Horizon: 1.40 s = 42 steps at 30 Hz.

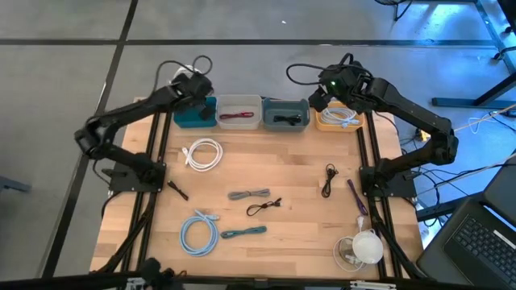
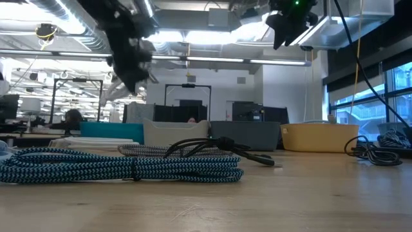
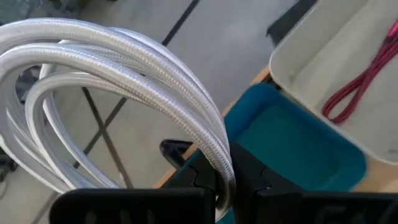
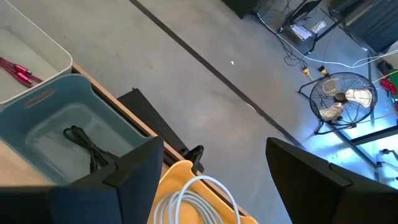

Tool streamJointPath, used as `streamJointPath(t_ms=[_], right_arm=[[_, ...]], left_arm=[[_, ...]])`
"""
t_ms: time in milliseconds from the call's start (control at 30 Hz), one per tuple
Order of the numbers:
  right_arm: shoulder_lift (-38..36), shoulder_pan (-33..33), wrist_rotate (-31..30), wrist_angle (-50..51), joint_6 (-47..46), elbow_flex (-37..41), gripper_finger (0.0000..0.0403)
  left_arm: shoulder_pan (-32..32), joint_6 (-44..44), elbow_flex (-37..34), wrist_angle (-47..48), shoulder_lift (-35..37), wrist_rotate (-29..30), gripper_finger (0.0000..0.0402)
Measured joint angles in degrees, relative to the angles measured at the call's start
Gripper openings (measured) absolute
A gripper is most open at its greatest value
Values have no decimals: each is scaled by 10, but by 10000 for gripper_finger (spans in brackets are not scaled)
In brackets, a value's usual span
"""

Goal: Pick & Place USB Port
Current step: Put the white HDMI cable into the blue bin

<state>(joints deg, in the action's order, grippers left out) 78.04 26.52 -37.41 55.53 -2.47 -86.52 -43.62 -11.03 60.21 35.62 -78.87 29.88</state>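
My left gripper [image 1: 193, 83] hangs above the teal bin [image 1: 193, 117] at the table's far edge, shut on a coiled white braided cable [image 3: 124, 68]. The cable's loops [image 1: 200, 63] stand out past the table's far edge. The teal bin [image 3: 298, 149] shows below the fingers in the left wrist view. My right gripper [image 1: 326, 93] hovers open, holding nothing, over the yellow bin [image 1: 339, 121]. A white cable [image 4: 199, 199] lies coiled in that yellow bin [image 4: 174, 180]. My left gripper [image 3: 224, 186] pinches the white cable between its two fingers at one spot on the coil's bundled strands [image 3: 221, 158]. The coil is lifted clear, and its loops arch away from the fingers over the floor beyond the table.
Between the teal and yellow bins stand a white bin holding a red cable [image 1: 236, 118] and a blue-grey bin holding a black cable [image 1: 284, 119]. On the table lie a white coil [image 1: 203, 153], grey [image 1: 248, 194], black [image 1: 329, 179], light blue [image 1: 197, 232] and purple [image 1: 355, 196] cables.
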Motion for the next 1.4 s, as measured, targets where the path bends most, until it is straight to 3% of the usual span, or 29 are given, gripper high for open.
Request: streamJointPath(t_ms=[300, 600, 1400], right_arm=[[0, 0, 2, 15, 0, 0, 284], [0, 0, 2, 15, 0, 0, 284], [0, 0, 2, 30, -3, 0, 284]], left_arm=[[13, -17, -5, -16, -103, 79, 10], [61, -28, -5, -12, -149, 166, 10], [59, -32, -5, -16, -238, 167, 10]])
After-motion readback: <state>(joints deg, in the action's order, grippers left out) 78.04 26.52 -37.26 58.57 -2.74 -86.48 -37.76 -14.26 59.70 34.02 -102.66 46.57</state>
